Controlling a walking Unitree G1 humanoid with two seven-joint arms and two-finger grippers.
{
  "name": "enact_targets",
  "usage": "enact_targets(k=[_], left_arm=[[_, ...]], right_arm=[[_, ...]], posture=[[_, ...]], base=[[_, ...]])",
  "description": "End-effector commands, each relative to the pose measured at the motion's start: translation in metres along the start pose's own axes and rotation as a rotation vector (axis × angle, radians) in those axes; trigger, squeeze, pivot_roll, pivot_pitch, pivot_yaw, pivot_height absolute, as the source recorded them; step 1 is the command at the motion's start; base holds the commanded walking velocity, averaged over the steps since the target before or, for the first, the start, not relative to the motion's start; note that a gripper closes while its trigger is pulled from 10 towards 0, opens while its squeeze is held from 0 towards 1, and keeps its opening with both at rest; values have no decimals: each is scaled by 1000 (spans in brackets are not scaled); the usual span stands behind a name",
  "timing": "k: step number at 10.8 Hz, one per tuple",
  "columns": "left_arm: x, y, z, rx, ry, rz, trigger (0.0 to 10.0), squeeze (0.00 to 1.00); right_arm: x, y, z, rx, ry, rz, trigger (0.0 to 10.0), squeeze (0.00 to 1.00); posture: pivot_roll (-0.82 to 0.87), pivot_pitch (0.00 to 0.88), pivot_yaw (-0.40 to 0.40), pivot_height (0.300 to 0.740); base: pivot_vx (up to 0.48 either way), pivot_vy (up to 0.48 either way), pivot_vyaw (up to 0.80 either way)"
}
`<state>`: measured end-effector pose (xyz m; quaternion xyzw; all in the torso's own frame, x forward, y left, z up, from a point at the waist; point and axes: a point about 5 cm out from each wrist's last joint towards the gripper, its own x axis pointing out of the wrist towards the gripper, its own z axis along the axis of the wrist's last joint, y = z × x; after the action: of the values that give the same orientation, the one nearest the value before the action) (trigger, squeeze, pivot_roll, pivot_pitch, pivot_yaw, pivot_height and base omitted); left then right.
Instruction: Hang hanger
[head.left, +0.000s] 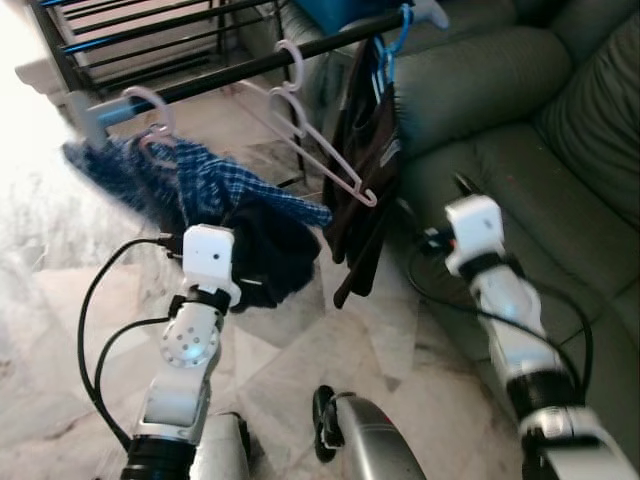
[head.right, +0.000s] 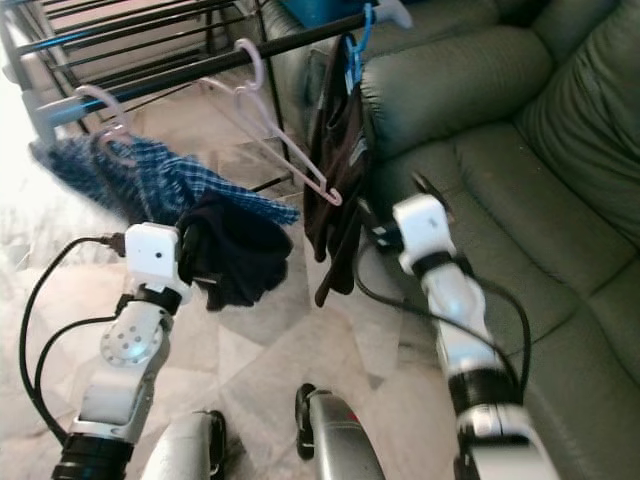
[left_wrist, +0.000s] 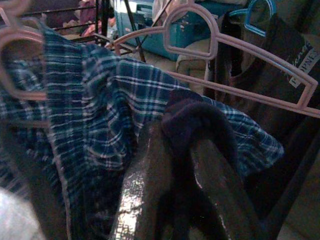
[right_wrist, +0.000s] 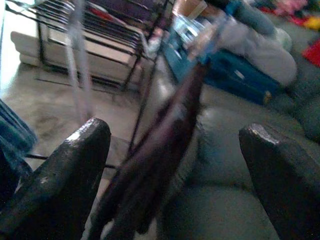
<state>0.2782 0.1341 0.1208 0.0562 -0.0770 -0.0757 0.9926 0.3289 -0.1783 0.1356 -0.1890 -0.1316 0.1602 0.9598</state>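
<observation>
Nearest the robot, the left tool (left_wrist: 175, 165) is seen raised below the black drying-rack rail (head.left: 250, 65), its two fingers (left_wrist: 145, 185) drawn together and clamped on a dark navy garment (head.left: 265, 250) that bulges out beyond them. Just behind that garment, a blue plaid shirt (head.left: 190, 180) is draped on a pink hanger (head.left: 150, 115), which is hooked over the rail at its left end.

The right tool (right_wrist: 175, 165) is held out to the right of the rail, over the front of the grey-green sofa (head.left: 520, 130); its fingers (right_wrist: 65, 175) are spread well apart and nothing is held between them.

Further along the rail, to the right of the plaid shirt, an empty pink hanger (head.left: 315, 140) is hung by its hook and tilted down to the right. Just beyond it, a dark brown garment (head.left: 365, 170) is suspended from a blue hanger (head.left: 392, 40) near the rail's right end, beside the sofa's arm. Below the rail, pale marble floor (head.left: 330, 340) is seen. Behind the rail, a blue box (left_wrist: 150, 35) can be made out.
</observation>
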Motion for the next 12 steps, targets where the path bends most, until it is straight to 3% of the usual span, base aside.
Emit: enact_targets(k=[1,7,12], left_arm=[[-1,0,3,-1,-10,1,10000,0],[-1,-2,4,-17,-15,-5,10000,0],[-4,-8,1,12,-1,-36,10000,0]], right_arm=[[-2,-2,-4,-27,15,28,10000,0],[-2,-2,-6,-1,1,18,10000,0],[-3,-27,-4,-128,2,-132,10000,0]], posture=[[35,263,-66,740],[35,266,-65,740],[33,267,-67,740]], base=[[274,394,0],[282,388,82],[0,0,0]])
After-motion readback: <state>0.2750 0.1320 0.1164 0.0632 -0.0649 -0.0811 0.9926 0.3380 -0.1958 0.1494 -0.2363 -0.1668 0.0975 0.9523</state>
